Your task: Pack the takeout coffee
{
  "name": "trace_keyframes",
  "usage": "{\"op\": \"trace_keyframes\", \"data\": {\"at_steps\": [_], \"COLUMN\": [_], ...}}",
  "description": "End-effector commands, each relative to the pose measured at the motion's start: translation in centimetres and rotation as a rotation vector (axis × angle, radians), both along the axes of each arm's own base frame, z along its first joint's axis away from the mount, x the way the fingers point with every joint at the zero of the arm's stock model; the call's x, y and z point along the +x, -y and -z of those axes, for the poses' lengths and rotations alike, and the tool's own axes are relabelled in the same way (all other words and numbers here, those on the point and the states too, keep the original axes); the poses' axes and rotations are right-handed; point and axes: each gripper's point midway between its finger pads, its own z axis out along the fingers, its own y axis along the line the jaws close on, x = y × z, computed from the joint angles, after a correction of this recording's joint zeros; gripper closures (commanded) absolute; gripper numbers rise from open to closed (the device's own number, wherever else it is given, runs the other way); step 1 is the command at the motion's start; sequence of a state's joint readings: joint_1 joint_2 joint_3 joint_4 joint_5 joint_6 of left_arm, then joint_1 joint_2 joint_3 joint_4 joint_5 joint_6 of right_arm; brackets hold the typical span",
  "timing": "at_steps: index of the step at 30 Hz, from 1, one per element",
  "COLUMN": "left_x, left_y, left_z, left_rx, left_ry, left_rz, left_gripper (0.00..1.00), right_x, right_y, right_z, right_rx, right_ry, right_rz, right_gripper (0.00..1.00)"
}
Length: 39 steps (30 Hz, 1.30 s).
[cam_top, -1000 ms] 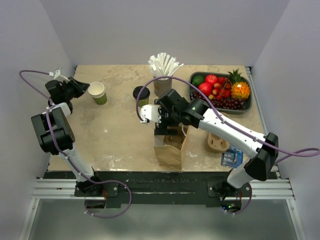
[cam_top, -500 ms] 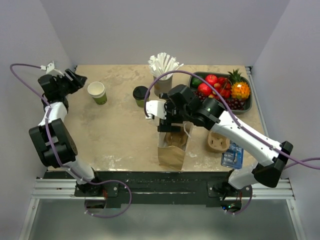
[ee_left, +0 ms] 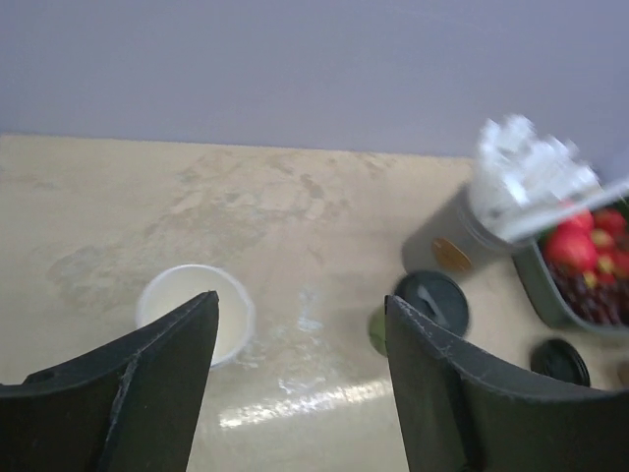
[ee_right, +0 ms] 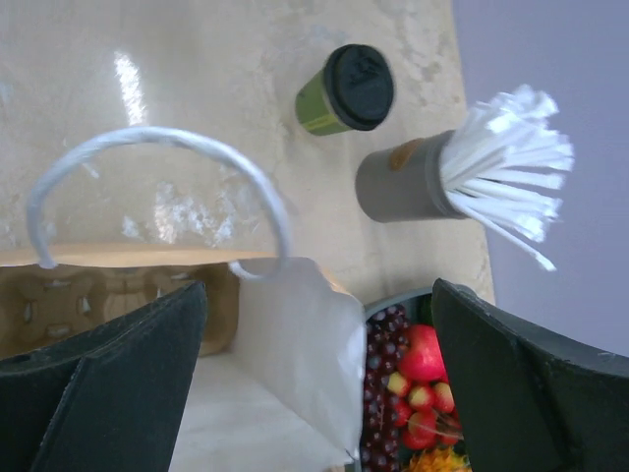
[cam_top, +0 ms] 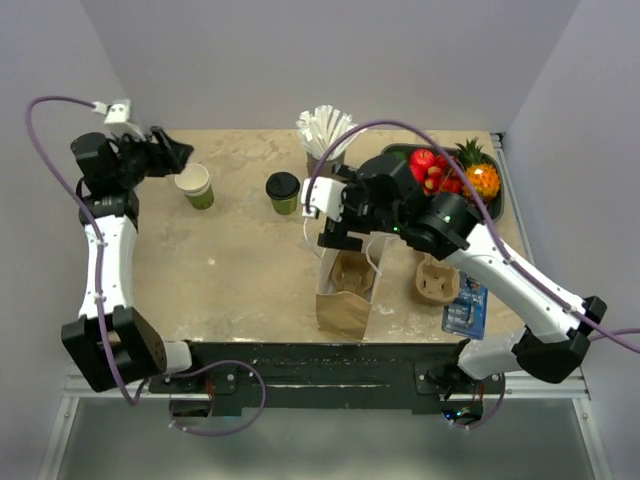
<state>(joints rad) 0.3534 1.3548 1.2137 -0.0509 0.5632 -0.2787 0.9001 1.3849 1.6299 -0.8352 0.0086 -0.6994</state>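
Centre of the overhead view: the takeout coffee stands lidded on the counter, apart from both claws. Upper left, your left claw is spread and empty beside a lidless cup. Your right claw — spread wide, holding nothing — hovers over the paper bag. It may snag the bag's handle and topple it.

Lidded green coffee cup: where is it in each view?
Top external: lidded green cup mid-table toward the back, just left of the straw cup.
Left wrist: lidded green cup right of centre, below the straw cup.
Right wrist: lidded green cup top centre, above the straw cup.
Shared landmark: the straw cup.
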Motion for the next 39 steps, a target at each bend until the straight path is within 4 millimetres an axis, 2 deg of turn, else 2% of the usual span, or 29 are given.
{"op": "trace_keyframes", "data": {"at_steps": [1,4,6,7,8,9,10,11,12,13,15,16,18,19,20,21,22,23,24,25,27,28,29,30,31,32,34,36,39], "left_x": [-6.5,-11.3,-13.7,-15.8,-16.7,-17.5,-19.4,-19.9,-20.2,-22.2,-22.7,-24.3,-23.5,-22.7,-22.3,-21.5,-21.1,-21.1,-21.1,-21.0,-19.8,-19.7,-19.7,-19.8,-19.7,-19.7,-19.3,-19.3,-19.5], "left_y": [11.3,16.5,18.8,20.9,21.7,22.6,24.0,24.6,25.3,26.4,27.6,28.9,29.8,30.4,30.7,31.0,31.2,31.3,31.3,31.2,30.8,30.9,31.1,31.6,31.7,31.9,31.9,31.9,32.0], "left_z": [-1.8,-3.0,-4.0,-5.0,-5.6,-5.9,-7.1,-7.6,-7.6,-8.4,-7.9,-7.7,-6.5,-7.4,-7.7,-7.8,-9.2,-9.4,-9.5,-9.2,-8.4,-8.3,-8.4,-8.1,-8.3,-8.2,-7.5,-7.3,-7.0], "left_rx": [0.123,0.181,0.313,0.330,0.411,0.418,0.421,0.467,0.474,0.474,0.519,0.524,0.519,0.496,0.418,0.389,0.363,0.323,0.325,0.330,0.341,0.329,0.312,0.285,0.273,0.256,0.250,0.234,0.213], "left_ry": [0.089,0.203,0.324,0.342,0.419,0.435,0.447,0.495,0.496,0.500,0.491,0.479,0.365,0.374,0.285,0.244,0.247,0.208,0.205,0.189,0.138,0.122,0.104,0.083,0.078,0.058,0.025,0.006,-0.013], "left_rz": [0.472,0.733,0.885,0.986,1.049,1.110,1.186,1.222,1.260,1.328,1.382,1.443,1.420,1.391,1.354,1.326,1.298,1.289,1.286,1.278,1.208,1.204,1.209,1.241,1.244,1.242,1.227,1.223,1.225], "left_gripper": [0.27,0.27,0.28,0.29,0.29,0.29,0.30,0.30,0.30,0.30,0.29,0.29,0.30,0.30,0.30,0.29,0.28,0.28,0.25,0.24,0.20,0.20,0.19,0.19,0.19,0.19,0.19,0.22,0.26], "right_x": [0.9,3.1,5.0,5.1,6.6,7.9,7.1,8.1,8.6,7.1,6.7,6.2,6.0,6.5,6.8,7.4,7.4,7.3,6.9,4.8,2.5,1.8,-0.9,-1.7,-2.8,-4.5,-6.0,-7.6,-8.8], "right_y": [1.4,2.7,3.9,4.4,4.2,5.7,5.8,5.6,6.4,6.8,7.2,7.6,8.8,9.2,9.9,11.6,12.4,13.4,14.6,14.9,15.0,15.0,15.1,15.1,15.1,15.2,14.5,13.7,12.7], "right_z": [-9.7,-11.3,-10.7,-10.7,-8.7,-8.0,-7.0,-4.5,-3.2,-2.5,-1.1,-0.6,-1.7,-2.0,-2.5,-3.4,-4.8,-5.7,-7.2,-8.5,-9.6,-8.6,-9.6,-9.2,-7.1,-7.1,-5.0,-4.3,-3.8], "right_rx": [0.315,0.388,0.388,0.385,0.359,0.370,0.349,0.312,0.290,0.252,0.234,0.221,0.261,0.287,0.320,0.387,0.438,0.476,0.521,0.512,0.433,0.411,0.387,0.338,0.321,0.296,0.256,0.234,0.225], "right_ry": [0.103,0.081,0.036,-0.005,-0.073,-0.128,-0.228,-0.323,-0.383,-0.465,-0.548,-0.571,-0.536,-0.511,-0.496,-0.502,-0.483,-0.484,-0.456,-0.440,-0.317,-0.311,-0.222,-0.143,-0.164,-0.108,-0.120,-0.140,-0.154], "right_rz": [0.096,0.160,0.224,0.234,0.255,0.312,0.289,0.303,0.313,0.291,0.230,0.224,0.215,0.218,0.227,0.266,0.261,0.262,0.202,0.151,0.026,0.005,-0.037,-0.104,-0.123,-0.148,-0.205,-0.243,-0.299], "right_gripper": [0.01,0.01,0.01,0.02,0.02,0.02,0.04,0.05,0.05,0.07,0.09,0.08,0.07,0.06,0.05,0.05,0.05,0.07,0.07,0.08,0.07,0.05,0.04,0.01,0.01,0.01,0.01,0.02,0.03]}}
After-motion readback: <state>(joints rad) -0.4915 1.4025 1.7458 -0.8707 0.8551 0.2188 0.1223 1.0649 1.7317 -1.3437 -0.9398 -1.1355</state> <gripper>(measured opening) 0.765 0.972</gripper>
